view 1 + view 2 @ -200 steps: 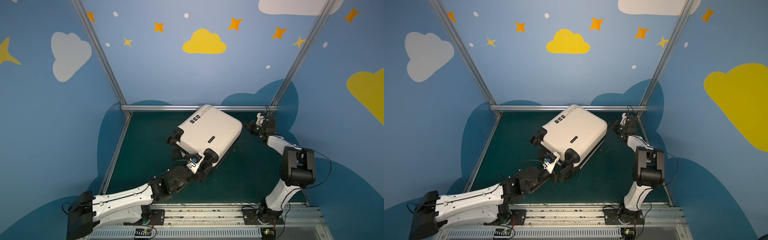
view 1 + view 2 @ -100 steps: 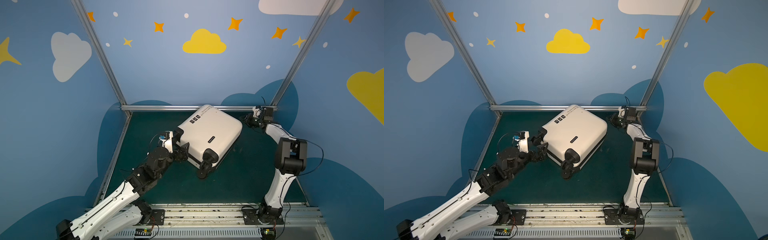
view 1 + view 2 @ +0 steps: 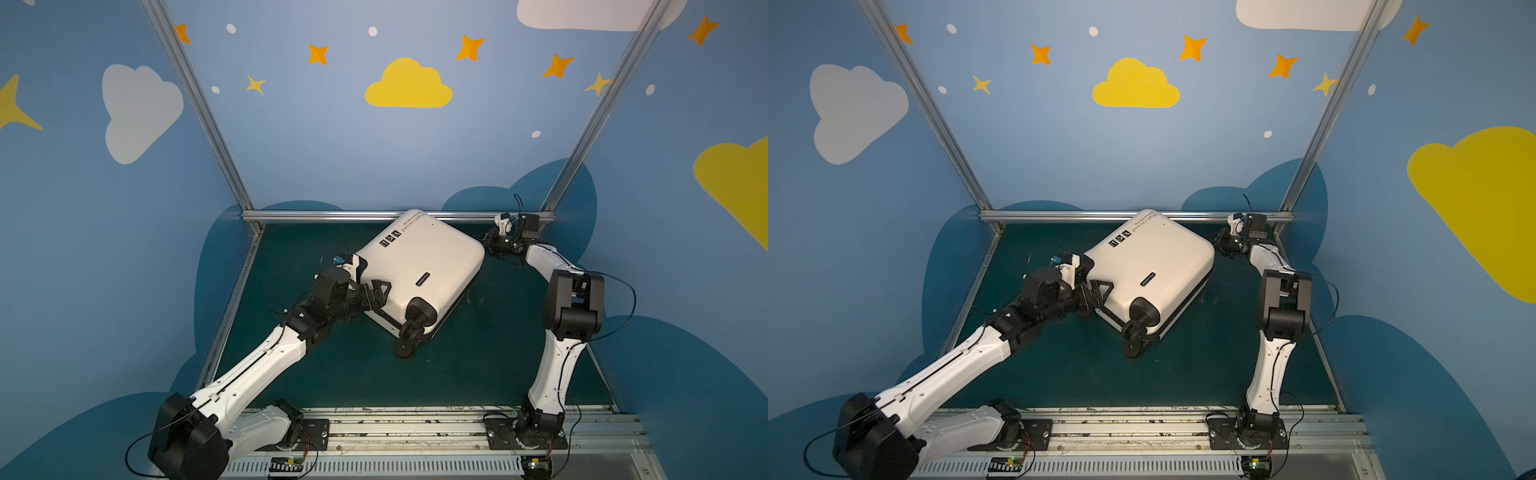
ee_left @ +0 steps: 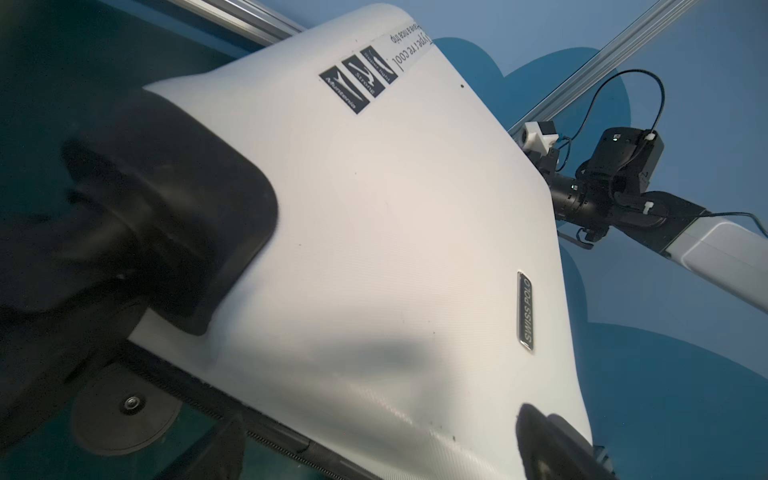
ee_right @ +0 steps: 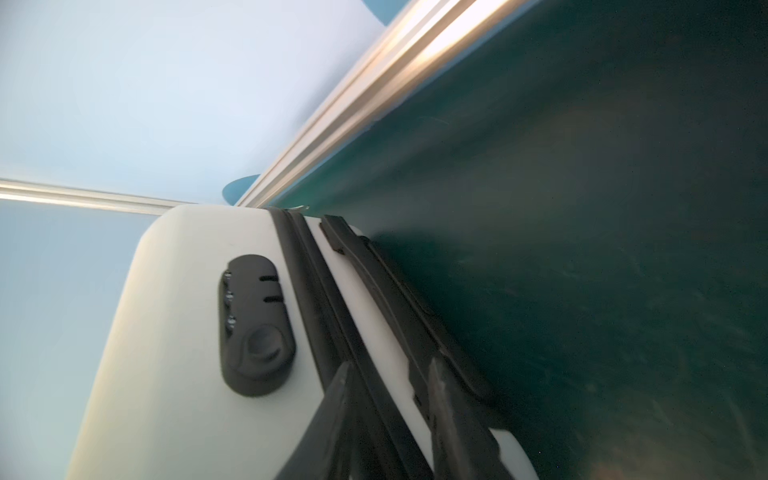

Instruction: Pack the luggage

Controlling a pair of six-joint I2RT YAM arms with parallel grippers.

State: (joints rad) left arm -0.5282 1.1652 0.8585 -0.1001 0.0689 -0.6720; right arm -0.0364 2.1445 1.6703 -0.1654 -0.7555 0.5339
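Observation:
The luggage point(image 3: 419, 257) point(image 3: 1150, 257) is a cream-white hard-shell suitcase, closed and lying flat and askew on the green mat, with its black wheels point(image 3: 409, 332) toward the front. My left gripper point(image 3: 376, 294) point(image 3: 1100, 291) is open wide at the wheel-end edge, between the two wheel housings. In the left wrist view the shell point(image 4: 395, 208) fills the frame and one dark fingertip point(image 4: 548, 444) lies over it. My right gripper point(image 3: 489, 245) point(image 3: 1221, 245) is at the far right corner. Its jaws point(image 5: 390, 365) stand narrowly apart astride the black zipper band point(image 5: 332, 316), and I see nothing gripped.
A combination lock point(image 5: 255, 328) sits on the suitcase's side next to the zipper band. A metal frame rail point(image 3: 374, 215) runs along the back of the mat point(image 3: 332, 382), touching the suitcase's far corner. Blue walls close in both sides. The arms' base rail point(image 3: 415, 432) lies along the front.
My left gripper swung from the front wheel round to the left wheel, then settled between them at the shell's edge. My right gripper moved in to the far corner and its jaws narrowed.

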